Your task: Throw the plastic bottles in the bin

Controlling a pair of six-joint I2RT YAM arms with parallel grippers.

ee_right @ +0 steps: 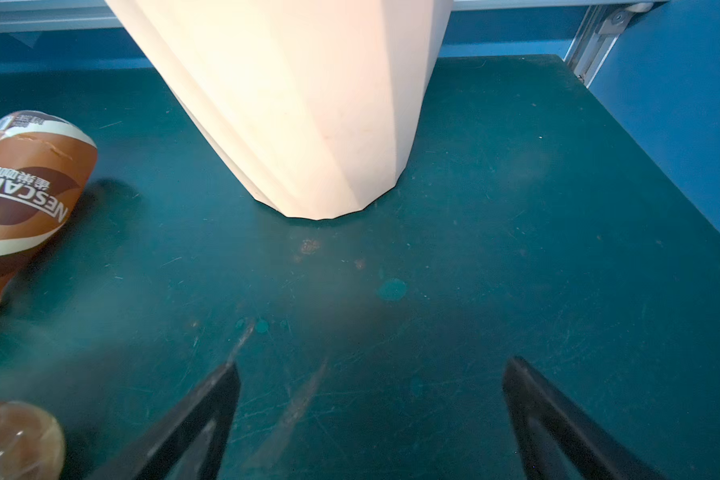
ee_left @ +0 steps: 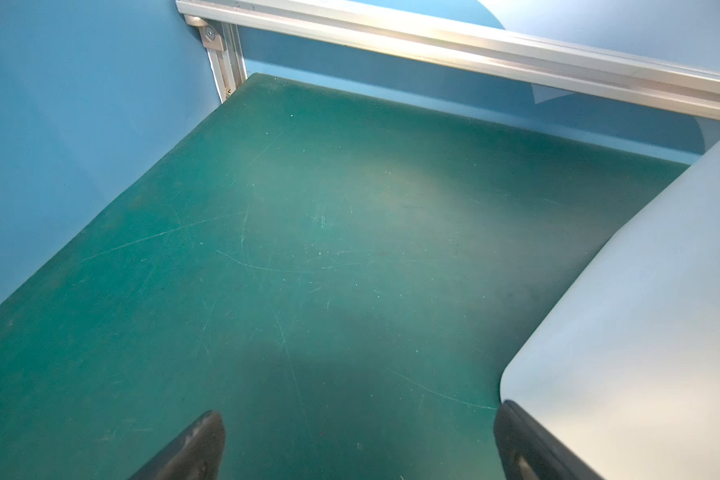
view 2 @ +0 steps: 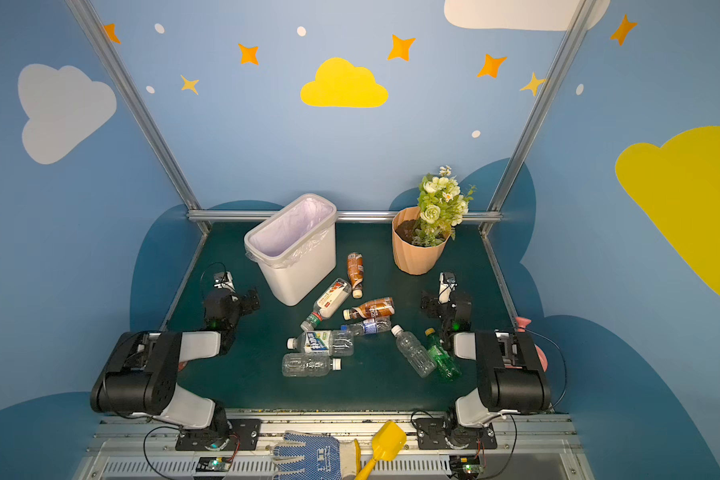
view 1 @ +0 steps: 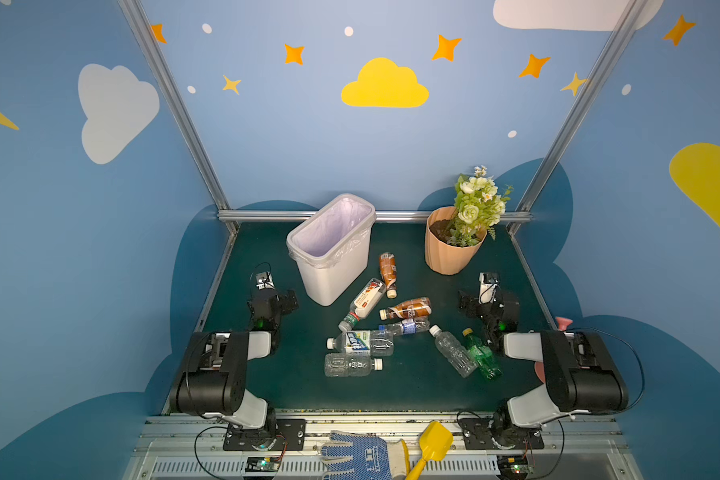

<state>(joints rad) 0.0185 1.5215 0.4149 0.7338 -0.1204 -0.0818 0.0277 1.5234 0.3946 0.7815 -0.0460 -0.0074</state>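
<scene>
Plastic bottles (view 1: 358, 341) scattered centrally, clear of both jaws, which gape empty; bin (view 1: 333, 278) beside left jaws, contact unclear.

Both arms sit folded at the near corners of the table (view 1: 292, 386), with elbows raised and forearms reaching toward its far edge. The left pincer (ee_left: 358, 415) hangs low over the table, jaws spread wide, gripping nothing. The right pincer (ee_right: 371, 363) is posed the same way, jaws wide.
</scene>
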